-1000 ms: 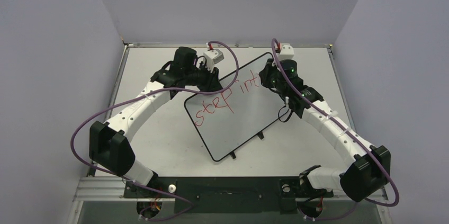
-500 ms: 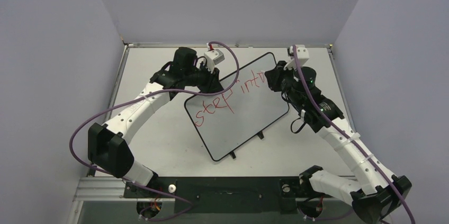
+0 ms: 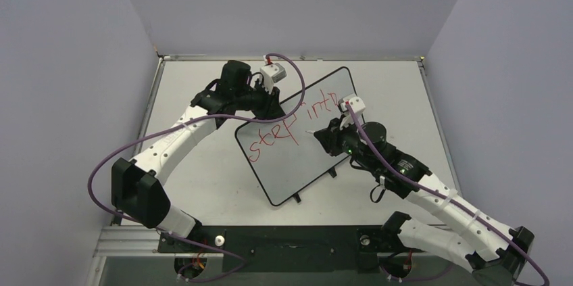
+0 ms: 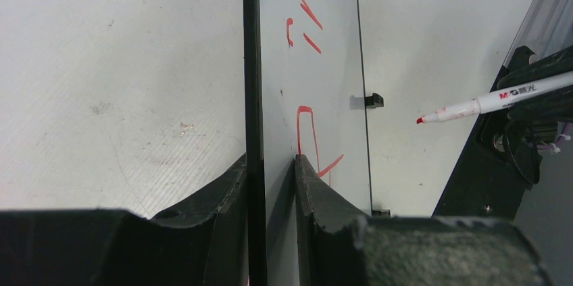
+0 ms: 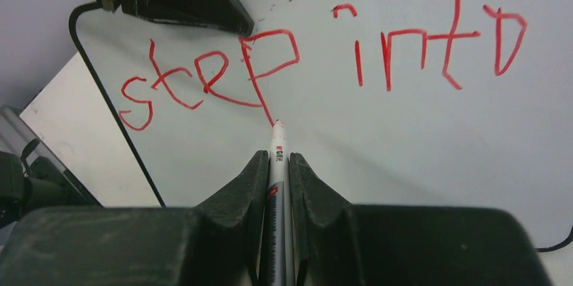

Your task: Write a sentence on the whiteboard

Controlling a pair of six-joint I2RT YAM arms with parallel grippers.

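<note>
Right gripper (image 5: 277, 159) grips a white M&G marker (image 5: 278, 138), red tip pointing away at the whiteboard (image 3: 297, 171) below the "p". The board stands tilted on the table (image 3: 203, 178), long axis near-left to far-right; its red sentence (image 3: 273, 138) reads "step into". Left gripper (image 4: 270, 161) pinches its far-left edge

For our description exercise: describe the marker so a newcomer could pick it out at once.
Find the whiteboard standing askew on the table. Just below its red lettering, the right gripper pinches a slim white marker with a red tip, the only pen-shaped thing there.
</note>
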